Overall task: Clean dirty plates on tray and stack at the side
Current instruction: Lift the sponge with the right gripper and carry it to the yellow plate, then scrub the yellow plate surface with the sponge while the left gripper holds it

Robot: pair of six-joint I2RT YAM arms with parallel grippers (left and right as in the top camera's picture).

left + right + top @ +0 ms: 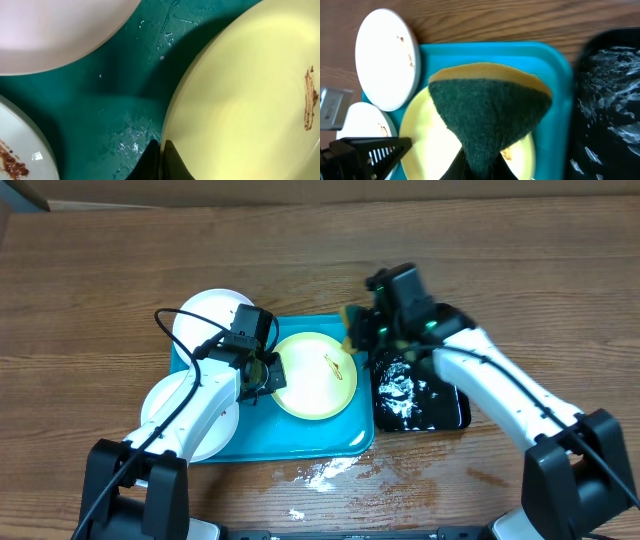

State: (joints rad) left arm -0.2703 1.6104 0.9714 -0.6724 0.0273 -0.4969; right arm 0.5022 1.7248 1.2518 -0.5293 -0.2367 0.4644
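Note:
The pale yellow-green plate (315, 375) lies in the right half of the turquoise tray (300, 442), with a brown smear near its right side (310, 97). My left gripper (262, 375) is shut on the plate's left rim (161, 150). Two white plates sit at the tray's left, one at the far corner (210, 315) and one at the near corner (185, 415), both smeared brown. My right gripper (372, 332) is shut on a green-and-yellow sponge (490, 110) above the yellow-green plate's far right edge (435, 140).
A glossy black tray (420, 395) holding foamy water stands right of the turquoise tray. White foam spots (320, 472) lie on the wooden table in front of the tray. The white plates overhang the tray's left rim.

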